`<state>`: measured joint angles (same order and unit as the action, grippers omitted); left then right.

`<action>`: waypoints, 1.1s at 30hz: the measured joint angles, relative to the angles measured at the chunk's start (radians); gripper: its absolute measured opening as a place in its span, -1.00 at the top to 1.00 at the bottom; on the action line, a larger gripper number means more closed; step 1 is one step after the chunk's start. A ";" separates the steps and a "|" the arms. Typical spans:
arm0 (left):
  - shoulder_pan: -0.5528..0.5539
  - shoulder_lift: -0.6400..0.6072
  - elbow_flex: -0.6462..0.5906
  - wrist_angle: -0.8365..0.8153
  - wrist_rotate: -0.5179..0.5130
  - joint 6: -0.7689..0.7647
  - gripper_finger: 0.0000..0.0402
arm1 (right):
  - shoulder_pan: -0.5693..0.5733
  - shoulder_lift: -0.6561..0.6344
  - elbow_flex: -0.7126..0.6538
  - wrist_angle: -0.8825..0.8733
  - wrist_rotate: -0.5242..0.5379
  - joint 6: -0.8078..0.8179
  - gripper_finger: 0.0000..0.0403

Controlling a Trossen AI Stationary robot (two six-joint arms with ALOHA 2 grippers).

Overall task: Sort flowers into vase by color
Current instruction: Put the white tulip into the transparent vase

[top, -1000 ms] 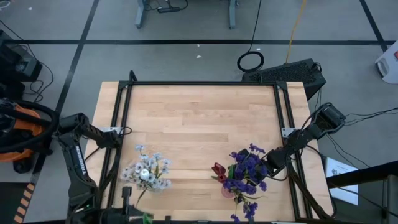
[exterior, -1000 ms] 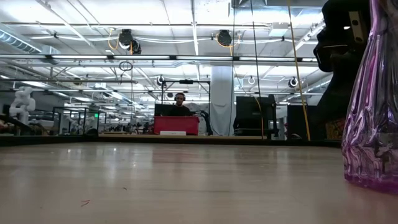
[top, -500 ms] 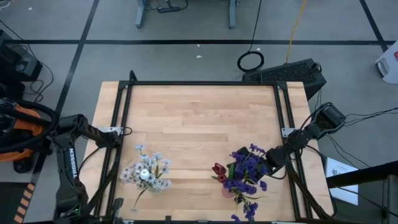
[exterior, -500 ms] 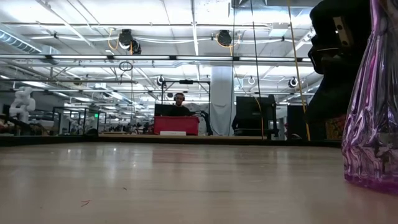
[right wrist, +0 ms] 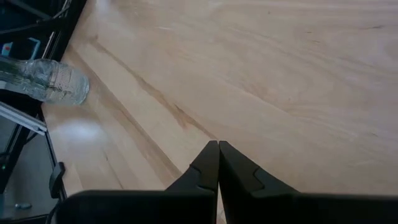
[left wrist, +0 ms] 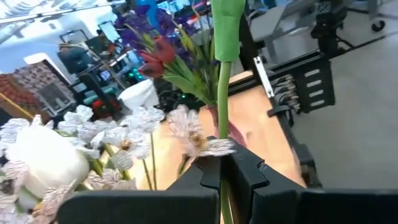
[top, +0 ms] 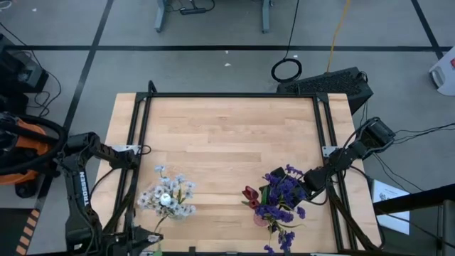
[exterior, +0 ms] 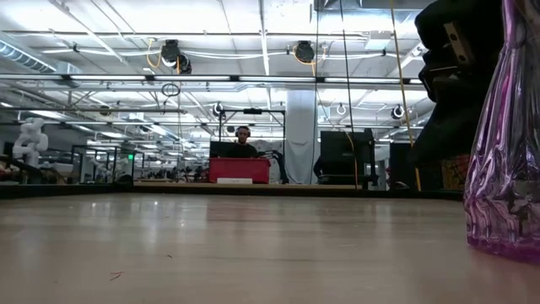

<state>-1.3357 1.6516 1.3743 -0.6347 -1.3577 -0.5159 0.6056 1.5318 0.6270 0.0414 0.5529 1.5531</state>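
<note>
From above, the white cluster [top: 168,198] and the purple vase [top: 279,201] stand near the table's [top: 227,135] front edge. Level view: the vase's pink glass sits at the right. The left end effector [left wrist: 222,169] pinches a green stem [left wrist: 224,87], probably a tulip's; carry it upright. The right end effector [right wrist: 218,155] is closed, empty.

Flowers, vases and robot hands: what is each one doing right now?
Left hand: shut on a green stem.
Right hand: shut, empty.
Purple flowers: standing in the purple vase.
White flowers: bunched upright together.
Red tulip: beside the purple flowers.
</note>
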 joint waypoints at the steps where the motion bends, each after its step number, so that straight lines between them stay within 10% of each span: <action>1: 0.009 0.000 0.000 -0.003 -0.005 0.000 0.96 | 0.000 0.000 0.000 0.000 0.000 0.003 1.00; 23: 0.166 -0.001 -0.008 -0.045 0.036 0.044 0.96 | -0.029 0.000 0.000 -0.002 -0.001 -0.055 1.00; 33: 0.136 -0.001 -0.173 -0.028 -0.106 -0.243 0.96 | -0.029 0.000 0.000 -0.001 -0.011 -0.073 1.00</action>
<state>-1.1999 1.6508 1.2012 -0.6632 -1.4632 -0.7594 0.5762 1.5318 0.6270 0.0406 0.5419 1.4799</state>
